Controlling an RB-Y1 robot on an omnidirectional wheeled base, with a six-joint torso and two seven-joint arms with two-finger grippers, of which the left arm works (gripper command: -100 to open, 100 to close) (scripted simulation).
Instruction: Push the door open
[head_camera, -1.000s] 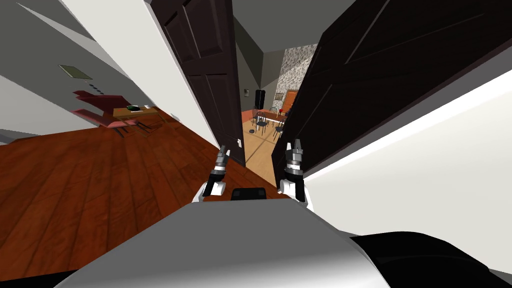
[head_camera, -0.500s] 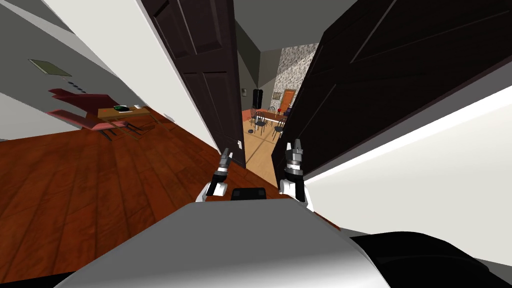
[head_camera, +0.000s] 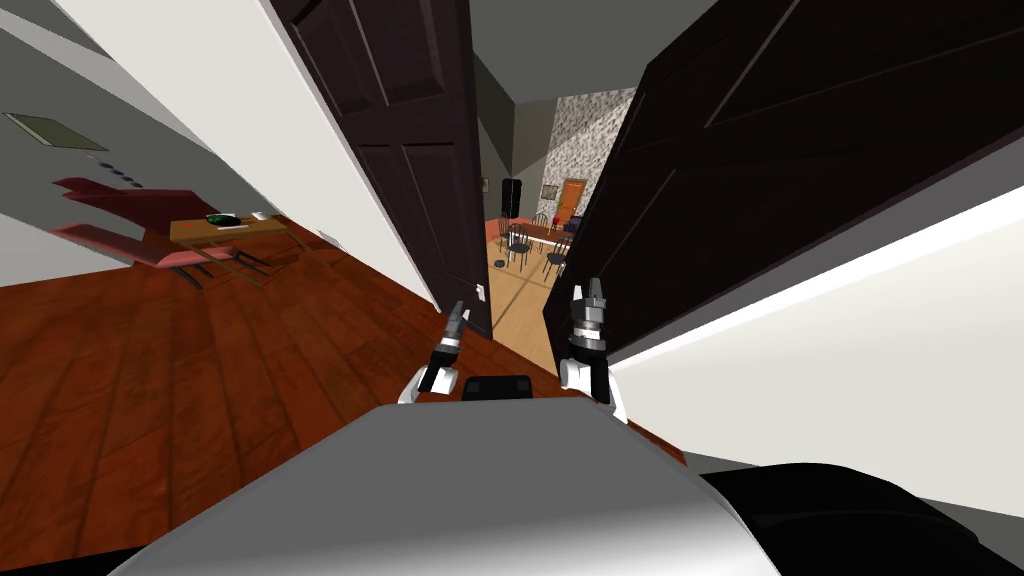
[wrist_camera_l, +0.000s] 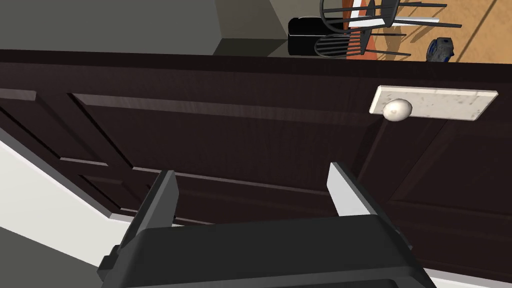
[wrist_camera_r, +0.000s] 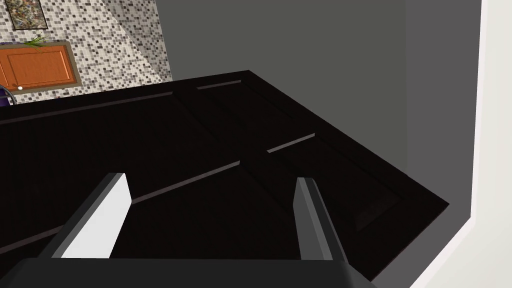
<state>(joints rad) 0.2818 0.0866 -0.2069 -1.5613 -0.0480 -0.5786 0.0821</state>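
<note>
Head view: a dark panelled double door stands just ahead of the robot, the left door leaf (head_camera: 400, 150) and right door leaf (head_camera: 760, 150) parted on a narrow gap through which a dining table with chairs (head_camera: 530, 240) is seen. The left gripper (head_camera: 456, 320) sits just beside the left leaf's lower free edge; contact cannot be confirmed. The right gripper (head_camera: 594, 297) is close to the right leaf. Judged risk: the gap looks narrow for the body, so an advance before the leaves swing wider could jam the arms against them. Left wrist view: the left gripper (wrist_camera_l: 251, 170) has its fingers spread, empty, facing the panelled face, with the white door knob (wrist_camera_l: 397, 110) and its pale backplate (wrist_camera_l: 450, 102) off beyond one finger. Judged risk: the thin blades could slide along the flat wood, lodge in a panel moulding or snag the knob. Right wrist view: the right gripper (wrist_camera_r: 211, 177) is likewise spread and empty over the right leaf's face. Orientation: both leaves stand upright, long axis floor to ceiling, free edges meeting the gap, faces angled towards the robot.
</note>
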